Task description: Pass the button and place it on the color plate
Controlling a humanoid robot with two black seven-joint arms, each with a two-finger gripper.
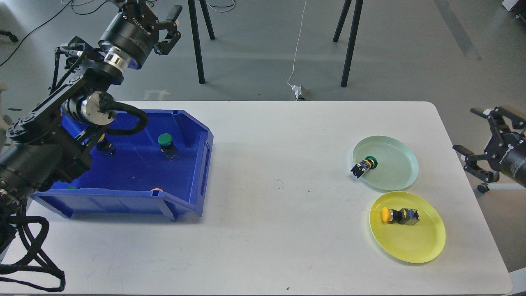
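Note:
A yellow button [398, 215] lies on its side on the yellow plate [415, 244] at the right front. A green button [363, 165] lies at the left rim of the pale green plate [394, 164] behind it. Another green button [166, 144] stands in the blue bin [135, 176] at the left. My right gripper [476, 135] is open and empty, off the table's right edge. My left gripper [158, 12] is raised high behind the bin, open and empty.
A further dark button [106, 147] lies in the bin, partly behind my left arm; small bits of yellow and green show at the bin's front wall. Black stand legs [199, 45] and a white cable [296, 49] lie on the floor beyond the table.

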